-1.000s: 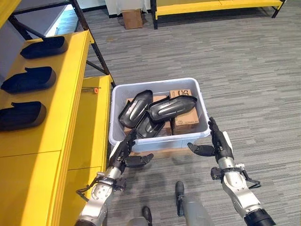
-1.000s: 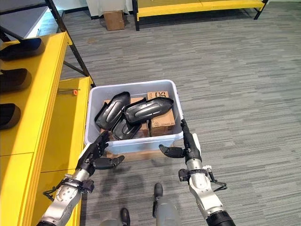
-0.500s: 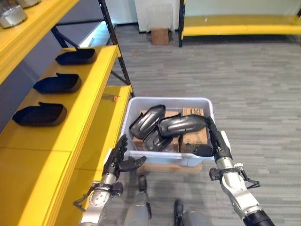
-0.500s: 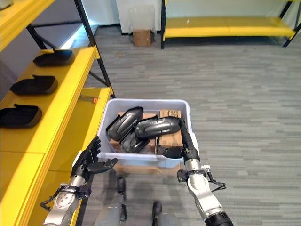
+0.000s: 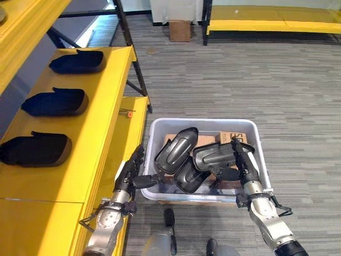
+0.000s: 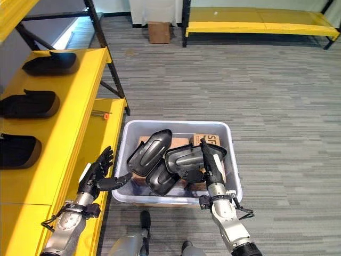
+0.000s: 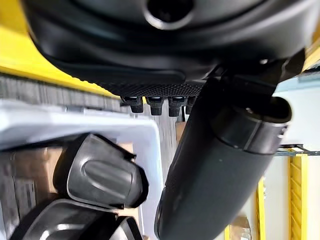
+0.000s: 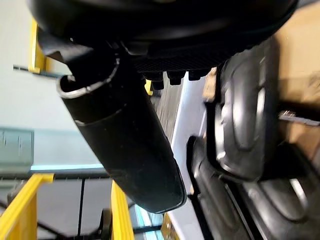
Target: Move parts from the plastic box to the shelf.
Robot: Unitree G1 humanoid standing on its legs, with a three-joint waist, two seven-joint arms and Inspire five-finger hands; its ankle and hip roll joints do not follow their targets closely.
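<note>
On the left is the yellow shelf. Three black parts already lie on it in a row, from near to far. Just right of the shelf, the left hand hovers beside the box's near left corner. Its fingers are straight and spread, and it holds nothing.

The plastic box sits on a brown carton. Inside it, more black parts lean on each other on top of brown cartons. The right hand is over the right side of the box, with straight fingers right by a part but not holding it.

The parts look like hard, smooth, hollow shells. They are probably light but slippery. A good place to hold one is across its narrow middle or by its rim.
</note>
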